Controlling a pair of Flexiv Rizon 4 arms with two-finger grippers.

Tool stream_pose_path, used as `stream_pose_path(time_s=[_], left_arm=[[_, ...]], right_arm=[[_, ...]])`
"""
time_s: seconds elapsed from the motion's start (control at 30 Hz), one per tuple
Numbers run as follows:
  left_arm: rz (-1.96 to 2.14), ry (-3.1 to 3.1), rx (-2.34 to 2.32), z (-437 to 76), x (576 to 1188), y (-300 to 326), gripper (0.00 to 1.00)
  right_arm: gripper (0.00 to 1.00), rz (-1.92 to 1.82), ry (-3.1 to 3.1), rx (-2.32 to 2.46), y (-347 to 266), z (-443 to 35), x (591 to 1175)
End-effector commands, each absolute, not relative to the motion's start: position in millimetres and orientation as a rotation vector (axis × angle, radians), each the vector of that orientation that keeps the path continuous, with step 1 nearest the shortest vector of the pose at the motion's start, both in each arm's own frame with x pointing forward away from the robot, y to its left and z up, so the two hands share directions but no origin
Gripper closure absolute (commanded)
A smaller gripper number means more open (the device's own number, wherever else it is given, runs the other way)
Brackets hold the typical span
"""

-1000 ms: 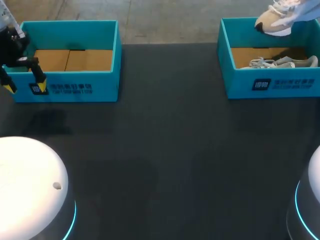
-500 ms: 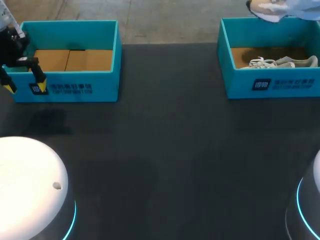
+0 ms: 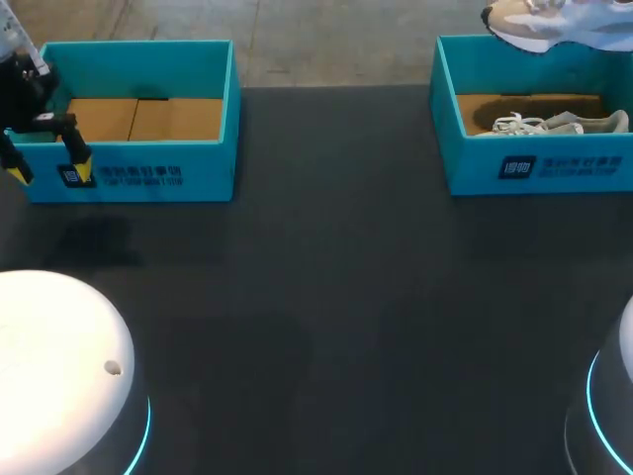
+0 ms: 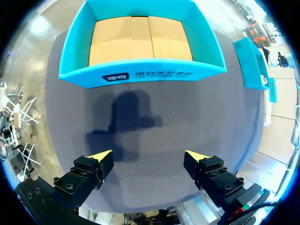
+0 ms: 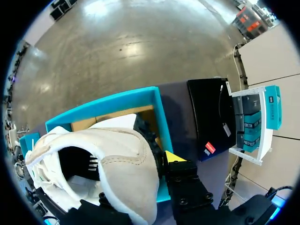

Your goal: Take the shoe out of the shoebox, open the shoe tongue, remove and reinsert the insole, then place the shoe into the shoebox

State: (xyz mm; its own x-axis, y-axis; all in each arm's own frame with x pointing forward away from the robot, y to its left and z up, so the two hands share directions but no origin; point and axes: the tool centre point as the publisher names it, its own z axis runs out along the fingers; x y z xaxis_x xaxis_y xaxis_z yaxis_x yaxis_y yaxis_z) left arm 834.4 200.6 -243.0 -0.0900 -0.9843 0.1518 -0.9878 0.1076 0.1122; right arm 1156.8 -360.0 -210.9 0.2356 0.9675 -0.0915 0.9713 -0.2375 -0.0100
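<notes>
A beige and white shoe [image 3: 532, 22] hangs in the air over the back rim of the right teal shoebox [image 3: 539, 168]. In the right wrist view my right gripper [image 5: 146, 177] is shut on that shoe [image 5: 117, 154] at its heel collar; only one yellow fingertip [image 5: 174, 157] shows, and the shoebox [image 5: 117, 99] lies below. A second shoe [image 3: 559, 124] lies inside that box. My left gripper [image 3: 47, 170] stands open at the far left, in front of the left box. In the left wrist view it [image 4: 149, 157] holds nothing.
The left teal shoebox [image 3: 134, 176] shows only its cardboard floor [image 4: 140, 37]. Dark tabletop [image 3: 326, 267] stretches between the two boxes. Rounded white robot bases [image 3: 59, 376] fill the near corners.
The held shoe has shifted left above the right box. My left arm has not moved.
</notes>
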Motion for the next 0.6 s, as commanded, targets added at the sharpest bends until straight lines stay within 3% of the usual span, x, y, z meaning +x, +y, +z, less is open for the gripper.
stream_pose_path(time_s=[0.03, 0.6], left_arm=[[0.026, -2.19, 1.982, -243, 834, 201, 0.0], [0.026, -2.19, 1.982, -243, 834, 201, 0.0]], right_arm=[[1.0, -0.253, 1.937, 2.515, -360, -218, 1160], [1.0, -0.306, 1.937, 2.547, -358, -233, 1151]])
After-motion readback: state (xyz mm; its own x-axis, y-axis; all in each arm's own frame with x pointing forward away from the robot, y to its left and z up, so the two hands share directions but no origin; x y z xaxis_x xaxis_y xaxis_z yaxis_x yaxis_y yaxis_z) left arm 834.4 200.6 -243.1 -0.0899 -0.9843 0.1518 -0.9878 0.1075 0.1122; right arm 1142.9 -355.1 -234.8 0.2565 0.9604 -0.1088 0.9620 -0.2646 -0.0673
